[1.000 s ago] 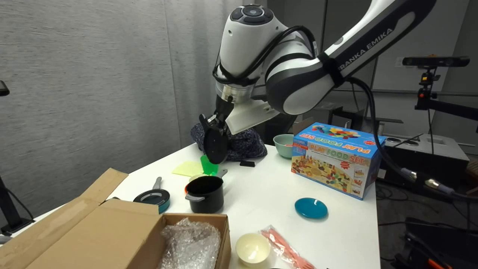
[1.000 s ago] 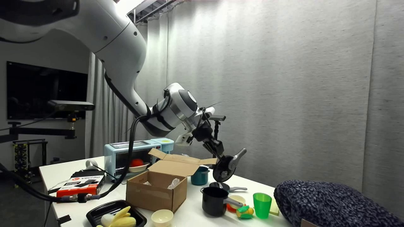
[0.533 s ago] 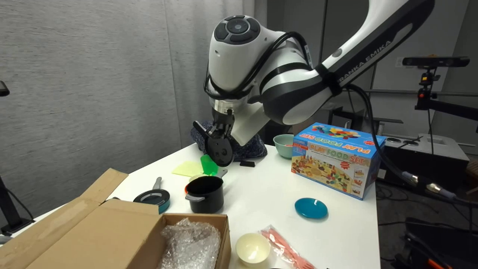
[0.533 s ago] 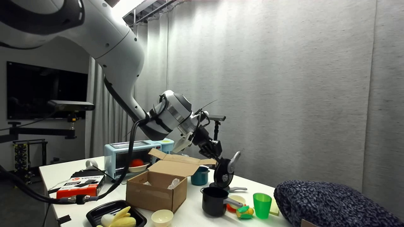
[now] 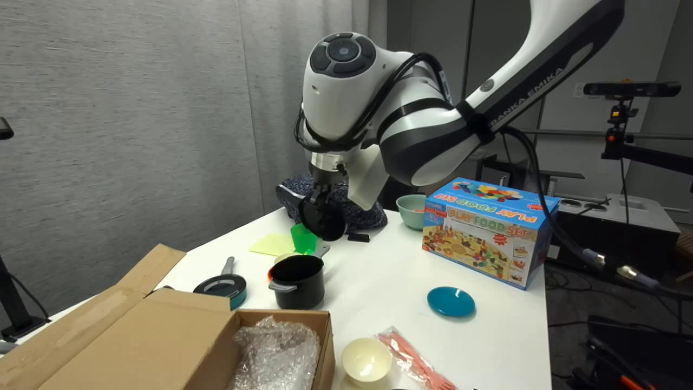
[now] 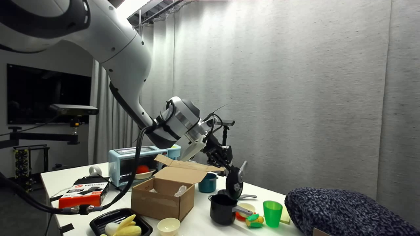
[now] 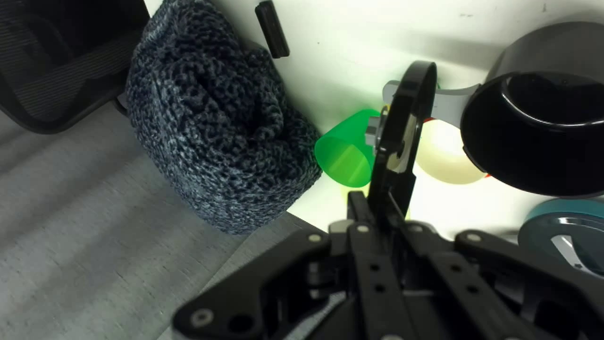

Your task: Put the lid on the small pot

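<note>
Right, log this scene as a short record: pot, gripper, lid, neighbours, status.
Small pot: upright on the table, uncovered
Gripper: shut on the lid
Lid pose: tilted nearly on edge, in the air, apart from the pot
Near the pot: green cup, cream bowl
Status: lid not yet on the pot

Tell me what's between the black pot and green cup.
Between pot and cup, in an exterior view, lie the pot's handle, a cream bowl, something red and a yellow-green toy.
</note>
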